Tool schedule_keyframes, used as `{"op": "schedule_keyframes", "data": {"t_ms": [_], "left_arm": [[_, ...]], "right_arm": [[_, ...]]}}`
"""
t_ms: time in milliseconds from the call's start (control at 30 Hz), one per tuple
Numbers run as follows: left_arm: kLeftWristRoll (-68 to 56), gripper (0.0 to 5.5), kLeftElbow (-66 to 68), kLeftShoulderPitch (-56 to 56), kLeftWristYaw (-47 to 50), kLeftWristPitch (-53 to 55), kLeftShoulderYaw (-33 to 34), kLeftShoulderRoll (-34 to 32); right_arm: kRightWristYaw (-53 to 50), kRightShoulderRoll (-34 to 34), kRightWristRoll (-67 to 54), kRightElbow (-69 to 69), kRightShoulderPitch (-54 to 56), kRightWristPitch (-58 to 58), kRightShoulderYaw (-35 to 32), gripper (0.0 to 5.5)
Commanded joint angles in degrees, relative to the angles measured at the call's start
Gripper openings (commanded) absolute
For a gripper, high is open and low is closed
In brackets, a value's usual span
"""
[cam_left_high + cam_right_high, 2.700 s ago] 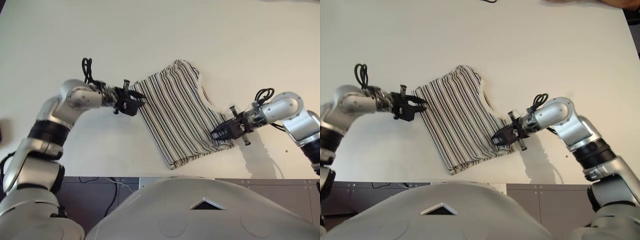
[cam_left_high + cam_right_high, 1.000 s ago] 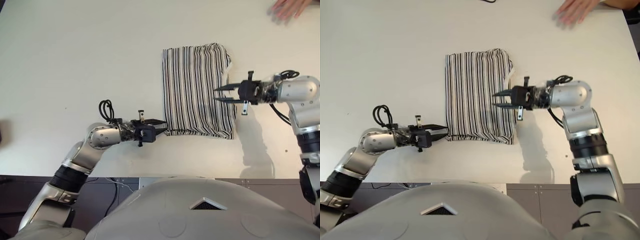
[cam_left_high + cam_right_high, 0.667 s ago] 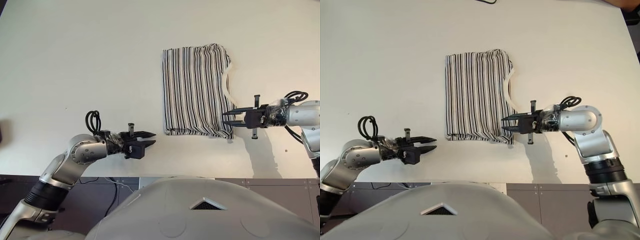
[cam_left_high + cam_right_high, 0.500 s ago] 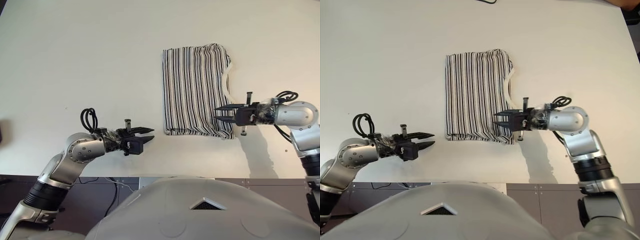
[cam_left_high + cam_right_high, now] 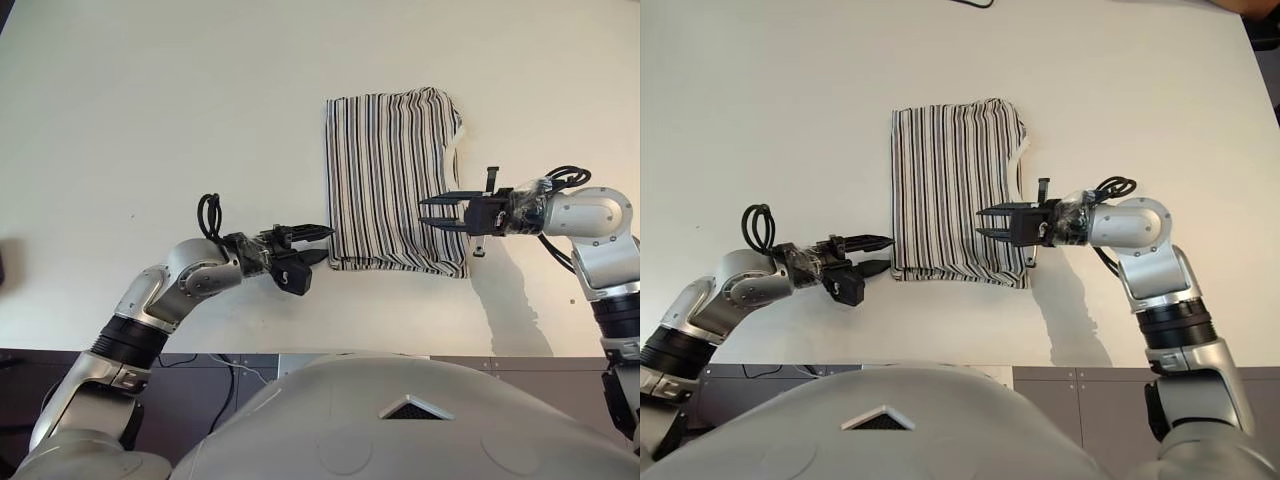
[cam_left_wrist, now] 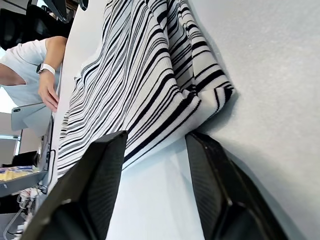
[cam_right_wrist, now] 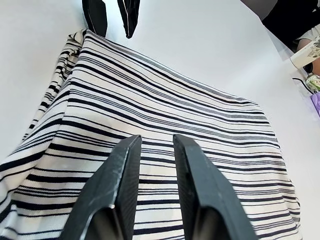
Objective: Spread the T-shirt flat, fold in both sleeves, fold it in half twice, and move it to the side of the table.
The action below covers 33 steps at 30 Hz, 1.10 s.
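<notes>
Folded T-shirt (image 5: 392,180), left gripper (image 5: 322,243) open at its near left corner, right gripper (image 5: 424,212) open over its right edge

Left black two-finger gripper (image 5: 316,244): fingers apart, pointing right. Right black two-finger gripper (image 5: 430,211): fingers apart, pointing left. Silver arms (image 5: 190,280): elbows bent.

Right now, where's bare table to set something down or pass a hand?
Free: the white table left and right of the far half of the folded black-and-white striped T-shirt; also the strip past its far edge. Crowded: its near edge, with the open left gripper at the near-left corner and the open right gripper over the near-right side.
</notes>
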<state>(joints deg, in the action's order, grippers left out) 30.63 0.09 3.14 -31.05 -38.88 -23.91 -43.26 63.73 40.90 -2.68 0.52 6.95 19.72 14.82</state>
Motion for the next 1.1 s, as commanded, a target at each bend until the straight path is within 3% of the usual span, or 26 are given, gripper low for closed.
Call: {"op": "schedule_keyframes", "data": {"t_ms": [33, 367, 900, 1100], "left_arm": [[7.1, 2.14, 4.3, 0.0, -0.7, 0.6, -3.9, 0.0], [3.4, 2.14, 3.1, -1.6, -0.1, -3.5, -5.6, -0.7], [-1.0, 2.14, 0.5, -0.7, -3.6, -0.5, -7.2, 0.0], [-0.7, 1.14, 2.7, -1.4, -4.2, 0.9, -7.4, 0.4]], "right_arm": [[0.7, 0.5, -0.9, -0.6, 2.6, -1.1, -0.3, 1.16], [0.1, 0.4, -0.8, -1.2, 1.8, -1.0, -0.1, 1.16], [-0.3, 0.3, 0.2, -0.5, 1.5, -0.3, 0.4, 1.16], [-0.4, 0.1, 0.3, -1.0, 1.5, -0.5, 0.6, 1.16]]}}
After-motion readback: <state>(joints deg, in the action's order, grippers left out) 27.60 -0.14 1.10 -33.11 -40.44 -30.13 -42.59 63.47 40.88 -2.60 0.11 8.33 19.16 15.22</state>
